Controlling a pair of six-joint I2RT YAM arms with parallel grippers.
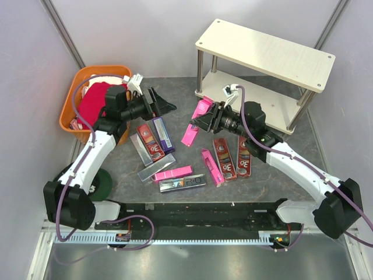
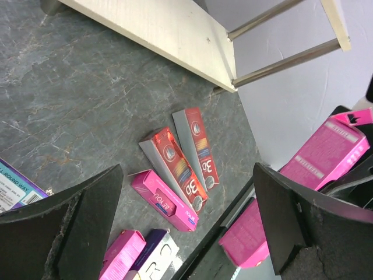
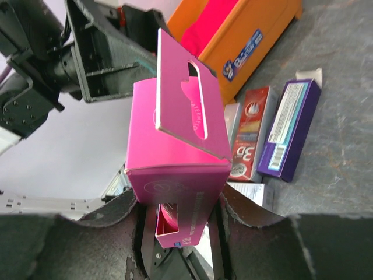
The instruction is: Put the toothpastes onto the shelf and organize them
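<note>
- While the right fingers [image 3: 250, 213] clamp a pink carton [image 3: 175, 169] by its middle, we see it held above the bench [image 1: 180, 87], just beside the shelf [image 1: 265, 52], at its near-left leg.
- The left fingers [image 2: 87, 216] stand wide apart, gripping nothing, in the air left of that carton.
- More cartons [image 1: 173, 173] lie flat on the bench: a red carton [image 1: 150, 142] and a purple carton [image 1: 164, 134] side by side at left, two more red at right, a silver carton [image 1: 182, 183] nearest us.
- An orange basket [image 1: 70, 114] sits far left.
</note>
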